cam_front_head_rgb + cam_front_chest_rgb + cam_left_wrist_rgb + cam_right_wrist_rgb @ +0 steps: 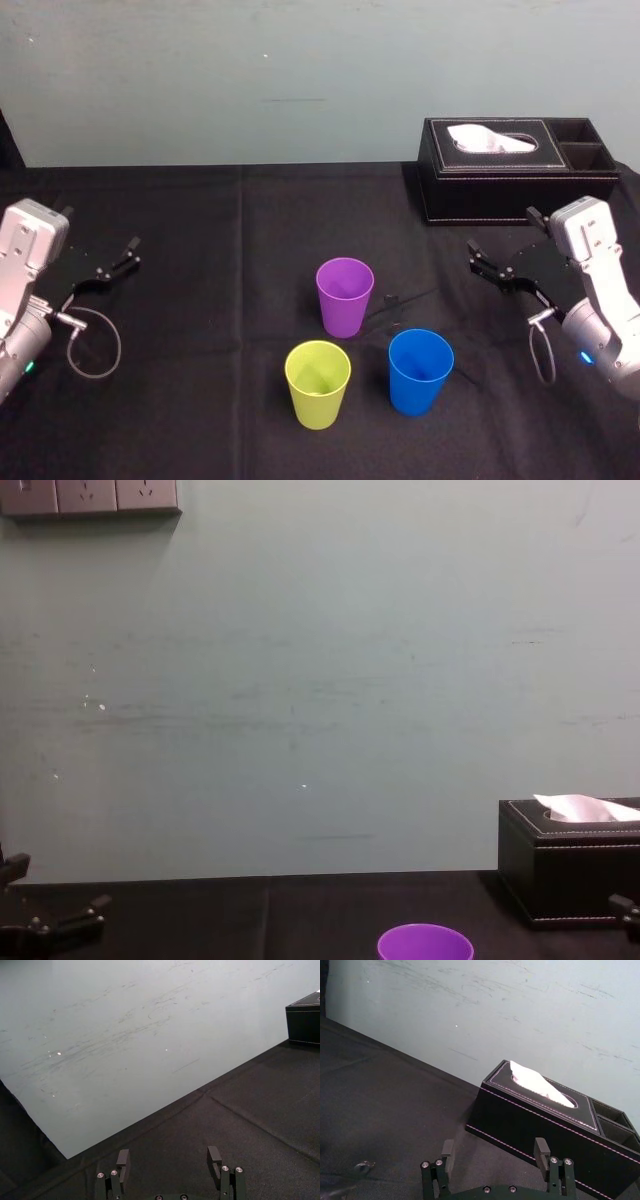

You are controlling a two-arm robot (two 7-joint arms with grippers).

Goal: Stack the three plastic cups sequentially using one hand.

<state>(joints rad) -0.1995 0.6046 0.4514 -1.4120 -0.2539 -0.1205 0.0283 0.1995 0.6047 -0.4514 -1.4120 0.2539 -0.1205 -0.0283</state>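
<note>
**Operator:** Where were the cups?

**Describer:** Three plastic cups stood upright, mouths open to the ceiling, in a loose triangle on the black tablecloth [200, 330] in front of you. The purple cup [344, 296] was farthest from you. The yellow-green cup [318, 383] and the blue cup [420, 370] stood nearer to you, side by side, with the yellow-green one on the left. No cup touched another, and none was nested yet.

**Operator:** And my grippers?

**Describer:** Your right gripper [487, 265] was to the right of the cups, in front of the black tissue box [515, 170]. Its fingers were spread apart and held nothing. Your left gripper [118, 260] was well off to the left, also spread and empty.

**Operator:** Which was closer to the work?

**Describer:** The right one, to all three cups, as far as I could judge. The blue cup lay closest to it, inward from its fingertips and a little toward you. The purple cup lay almost straight inward, to its left. Each cup's long axis ran vertically, so you would likely need to grip a side wall or rim, coming in from the right. You would then need to lift clear above the next cup's mouth before lowering.
</note>
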